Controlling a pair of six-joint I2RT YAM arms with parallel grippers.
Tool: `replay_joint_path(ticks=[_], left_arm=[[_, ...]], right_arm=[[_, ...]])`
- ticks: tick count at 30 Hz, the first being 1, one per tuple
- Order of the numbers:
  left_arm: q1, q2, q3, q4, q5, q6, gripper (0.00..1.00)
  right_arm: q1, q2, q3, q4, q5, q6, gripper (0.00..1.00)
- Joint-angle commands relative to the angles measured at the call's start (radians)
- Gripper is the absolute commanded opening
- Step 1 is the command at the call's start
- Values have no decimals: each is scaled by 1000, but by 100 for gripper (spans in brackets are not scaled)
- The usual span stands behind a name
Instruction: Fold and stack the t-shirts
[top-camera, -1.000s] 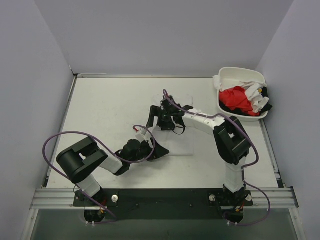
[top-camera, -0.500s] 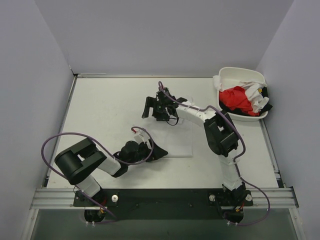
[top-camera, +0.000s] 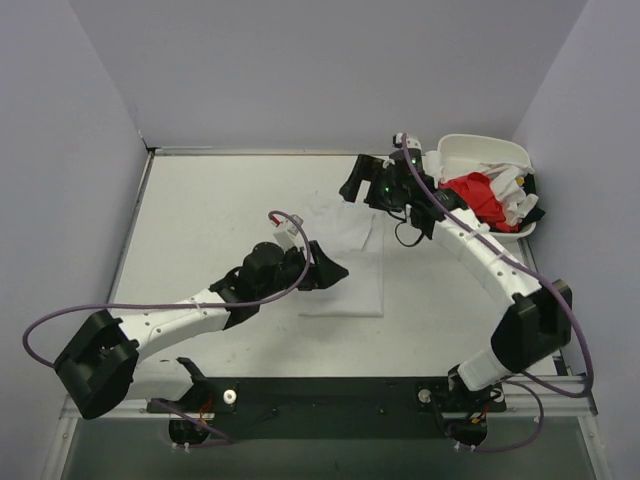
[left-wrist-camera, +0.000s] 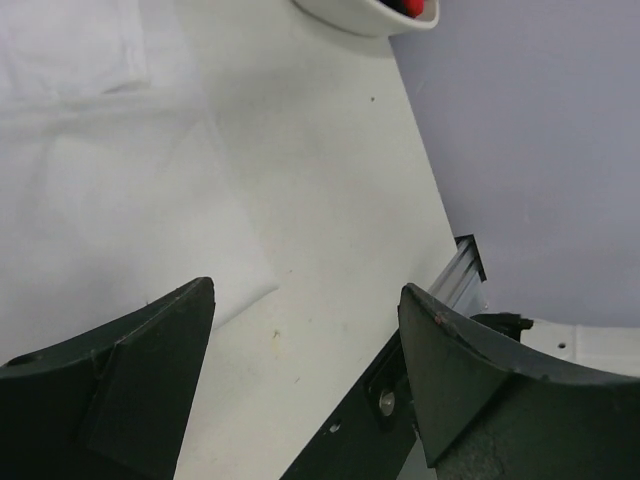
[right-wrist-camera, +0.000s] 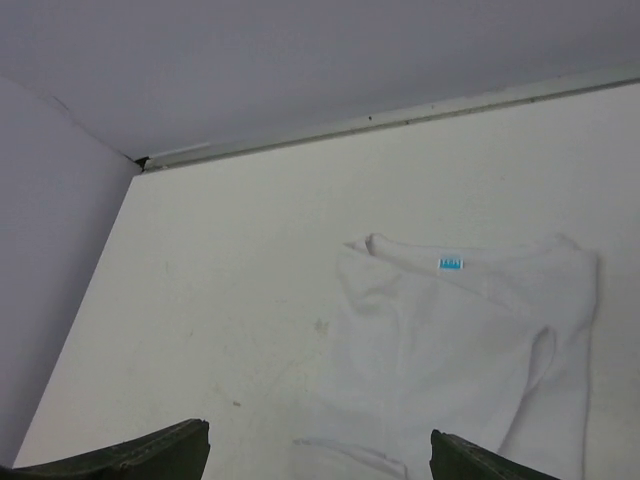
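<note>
- The white shirt (top-camera: 345, 270) lies flat in the middle of the desk (top-camera: 200, 220), collar and blue label (right-wrist-camera: 450, 263) toward the far side. It looks partly folded.
- The red shirt (top-camera: 475, 195) sits bunched with other white cloth in the tub (top-camera: 470, 142) at the far right corner.
- The left tool (top-camera: 330, 270) hovers well above the white shirt's left part, jaws wide apart, holding nothing.
- The right tool (top-camera: 352, 186) hangs above the shirt's far edge, just left of the tub, also wide open and empty.
- The cloth is likely light, limp and thin. It should sag and crease when lifted and slide easily on the smooth desk.
- Best hold is probably a pinch at an edge or corner, one tool each, so the fold stays straight.
- The red shirt is tangled, so a top bunch looks like the easiest grab.
</note>
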Motion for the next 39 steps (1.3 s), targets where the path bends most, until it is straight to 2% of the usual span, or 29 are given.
replay_joint_path(ticks=[1,3,6,11,16,25,39], left_arm=[[3,-27,154,-296,-57,107,84],[4,-25,213,-433,-98,116,84],[6,-51,204,-541,-144,92,84],[10,-125,58,-578,-160,20,83],[12,-191,-128,-517,-158,-37,82],[13,-156,-250,-380,-131,-80,81],[20,73,-315,-144,-120,-115,79]], right_arm=[[19,-141,-207,-92,50,-18,92],[19,-242,-332,-99,74,-9,92],[18,-385,-493,-107,108,16,92],[19,-557,-683,-115,96,83,91],[28,-671,-812,-124,61,128,90],[79,-709,-880,-121,76,172,90],[153,-698,-906,-113,123,220,90]])
